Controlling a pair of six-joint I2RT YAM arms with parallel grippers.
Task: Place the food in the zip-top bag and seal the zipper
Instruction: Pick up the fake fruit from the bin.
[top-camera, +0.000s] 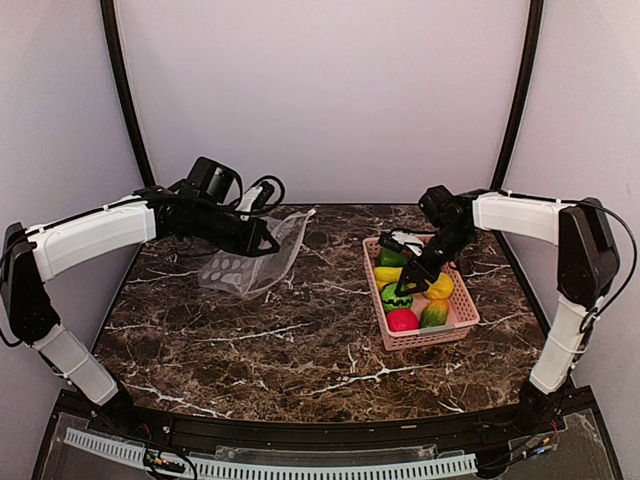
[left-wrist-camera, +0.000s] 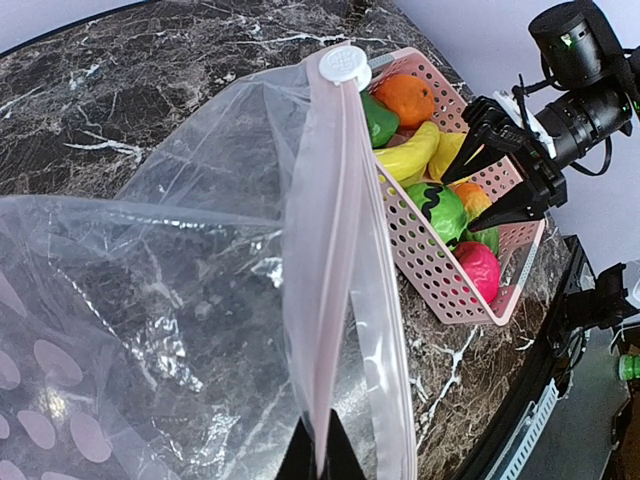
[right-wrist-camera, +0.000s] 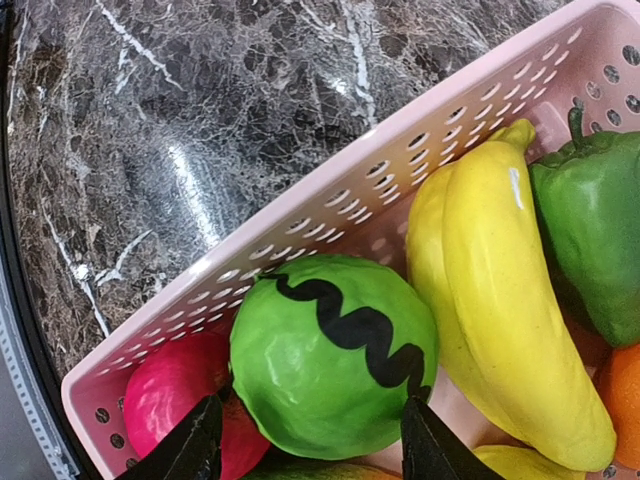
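Note:
The clear dotted zip-top bag (top-camera: 250, 262) hangs lifted over the left of the table. My left gripper (top-camera: 262, 240) is shut on its zipper strip (left-wrist-camera: 330, 260), pinched between the fingers (left-wrist-camera: 320, 455). The food lies in the pink basket (top-camera: 455, 318). My right gripper (right-wrist-camera: 315, 455) is open, its fingers on either side of the dark-striped green melon (right-wrist-camera: 330, 350), low in the basket. Beside the melon are the banana (right-wrist-camera: 500, 300), green pepper (right-wrist-camera: 595, 230), red-pink fruit (right-wrist-camera: 170, 400) and orange (right-wrist-camera: 622, 390). The mango (top-camera: 434, 314) and lemon (top-camera: 440, 287) show in the top view.
The basket wall (right-wrist-camera: 330, 210) stands close on the left of my right gripper. The basket sits right of centre on the dark marble table (top-camera: 300, 340). A white round tab (left-wrist-camera: 345, 62) sits at the far end of the zipper strip.

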